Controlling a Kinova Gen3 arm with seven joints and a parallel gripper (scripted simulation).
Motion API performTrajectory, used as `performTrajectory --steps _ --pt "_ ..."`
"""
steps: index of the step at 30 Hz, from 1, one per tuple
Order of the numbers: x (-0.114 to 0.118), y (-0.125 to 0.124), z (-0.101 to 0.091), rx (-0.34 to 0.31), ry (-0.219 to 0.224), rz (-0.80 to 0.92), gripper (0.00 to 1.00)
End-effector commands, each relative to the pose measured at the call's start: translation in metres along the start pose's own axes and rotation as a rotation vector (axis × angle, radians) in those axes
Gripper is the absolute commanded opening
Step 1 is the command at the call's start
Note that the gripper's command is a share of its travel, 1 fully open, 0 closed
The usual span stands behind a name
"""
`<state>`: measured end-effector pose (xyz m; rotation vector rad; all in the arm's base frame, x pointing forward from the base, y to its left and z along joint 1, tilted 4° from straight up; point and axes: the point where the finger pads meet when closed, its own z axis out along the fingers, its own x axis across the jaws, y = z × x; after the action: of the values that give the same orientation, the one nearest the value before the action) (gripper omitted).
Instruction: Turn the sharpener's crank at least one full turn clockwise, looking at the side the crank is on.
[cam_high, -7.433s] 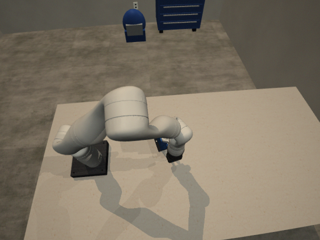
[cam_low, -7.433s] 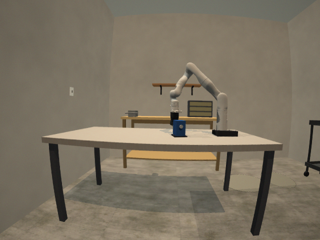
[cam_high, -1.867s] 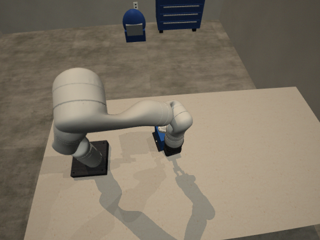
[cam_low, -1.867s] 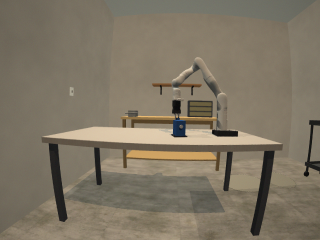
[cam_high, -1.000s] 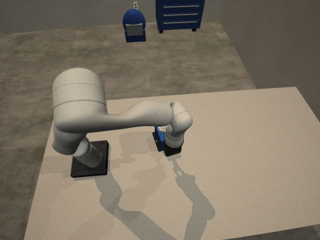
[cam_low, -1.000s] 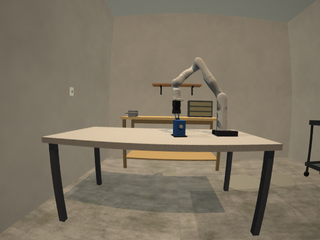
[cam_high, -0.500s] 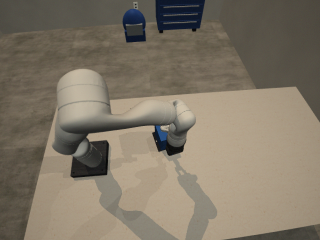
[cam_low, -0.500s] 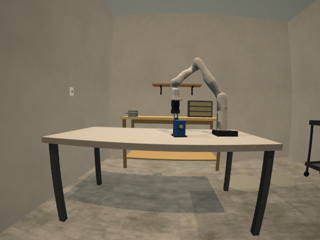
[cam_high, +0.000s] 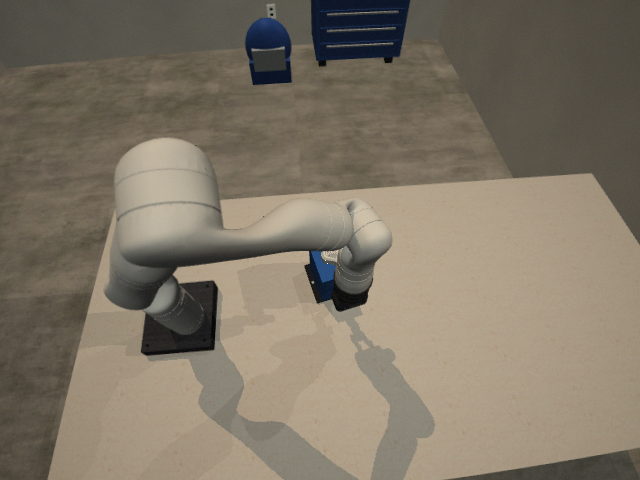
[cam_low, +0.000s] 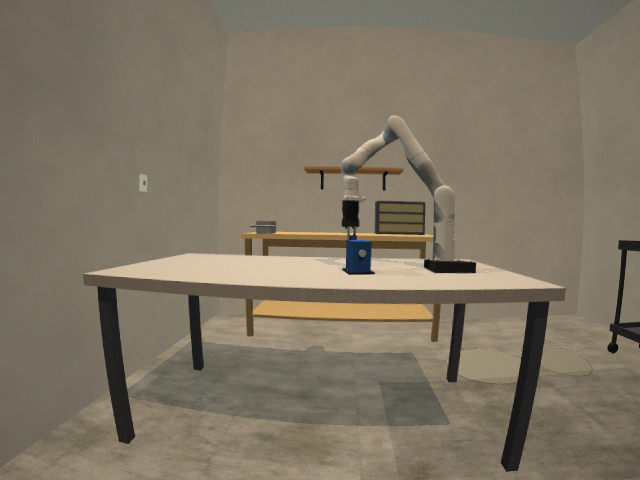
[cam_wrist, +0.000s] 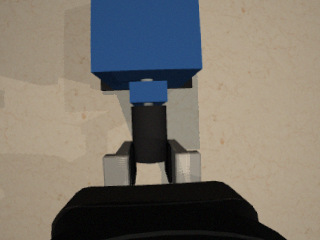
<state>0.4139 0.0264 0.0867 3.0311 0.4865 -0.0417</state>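
The blue box-shaped sharpener (cam_high: 321, 279) (cam_low: 358, 256) (cam_wrist: 146, 20) stands on the table, near the arm's base. In the wrist view its crank shows as a short blue arm (cam_wrist: 148, 91) with a black cylindrical handle (cam_wrist: 150, 135) sticking out toward the camera. My gripper (cam_wrist: 150, 155) (cam_low: 351, 233) points straight down over the sharpener's crank side, and its two grey fingers are shut on the black crank handle. In the top view the wrist (cam_high: 353, 281) hides the fingers and the crank.
The arm's black base plate (cam_high: 155, 341) (cam_low: 449, 265) sits on the beige table (cam_high: 491, 310) (cam_low: 232, 279). Beyond it stand a wooden workbench (cam_low: 289, 236), a blue drawer cabinet (cam_high: 359, 28) and a blue domed object (cam_high: 267, 51) on the floor.
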Motion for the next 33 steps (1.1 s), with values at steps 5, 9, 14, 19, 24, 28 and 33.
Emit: performTrajectory --steps 5,9,14,19,24,28,33 --pt "0.0010 0.0001 -0.0007 0.000 0.003 0.000 0.00" --pt "0.0010 0.0001 -0.0007 0.000 0.003 0.000 0.00" --pt "0.0010 0.0001 -0.0007 0.000 0.003 0.000 0.00" --pt "0.0010 0.0001 -0.0007 0.000 0.003 0.000 0.97" --pt "0.0010 0.0001 -0.0007 0.000 0.003 0.000 0.97" --pt "0.0010 0.0001 -0.0007 0.000 0.003 0.000 0.97" --pt "0.0010 0.0001 -0.0007 0.000 0.003 0.000 0.97"
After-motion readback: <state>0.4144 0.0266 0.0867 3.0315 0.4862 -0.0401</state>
